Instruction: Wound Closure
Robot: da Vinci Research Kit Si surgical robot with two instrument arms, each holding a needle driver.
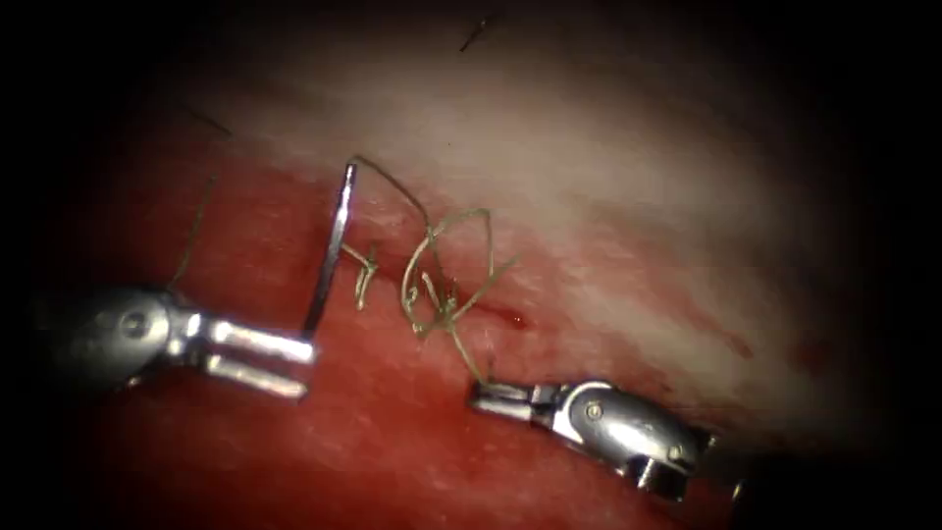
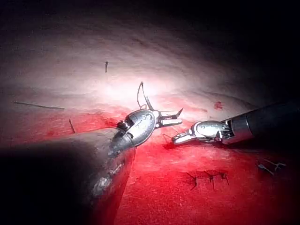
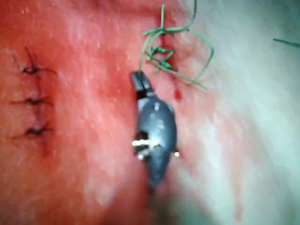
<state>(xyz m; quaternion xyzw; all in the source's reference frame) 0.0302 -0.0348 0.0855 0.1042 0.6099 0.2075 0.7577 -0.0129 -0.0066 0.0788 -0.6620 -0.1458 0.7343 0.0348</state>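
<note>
Red, wet tissue (image 1: 412,461) spreads under both tools, paling to whitish toward the far side, with red fluid (image 1: 515,319) dotted beside the cut.

Left hand (image 1: 294,365) lies left of the cut with its two jaws spread apart in a fork. The needle (image 1: 329,260) stands just at the tip of its upper jaw, its lower end touching or nearly touching that jaw; whether the jaw grips it I cannot tell, since the jaws gape. From there the needle rises steeply away from the hand, clear of the tissue along its visible length. Thread (image 1: 392,186) leaves the needle's top end and arcs away from the left hand toward the cut, where it falls into a tangle of loops (image 1: 446,285) over the wound.

Right hand (image 1: 481,393) comes in on the near right side, jaws pressed together on the thread. One strand runs straight up from its tip into the loops just beyond it. In the right wrist view the same hand (image 3: 139,80) pinches the strand close below the tangle.
</note>
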